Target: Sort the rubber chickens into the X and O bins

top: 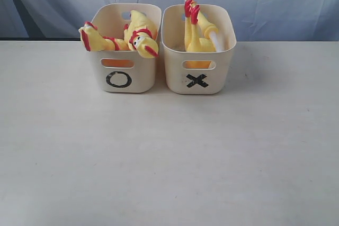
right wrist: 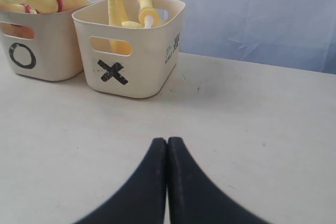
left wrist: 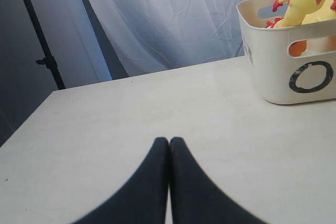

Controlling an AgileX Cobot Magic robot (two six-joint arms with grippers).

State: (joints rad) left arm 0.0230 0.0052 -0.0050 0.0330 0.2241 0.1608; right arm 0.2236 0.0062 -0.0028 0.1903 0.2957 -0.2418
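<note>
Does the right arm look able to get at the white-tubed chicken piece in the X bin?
Probably yes: bare table lies between the shut right pincer and the X bin, and the piece pokes above its rim.

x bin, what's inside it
The X bin holds two yellow rubber chicken parts: a chicken body with red feet poking above the rim, and a neck piece ending in a white tube. The bin wall hides their lower ends and the floor.

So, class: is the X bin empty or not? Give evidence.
Not empty: the X bin holds yellow chicken pieces and a white tube; red feet rise above its rim.
</note>
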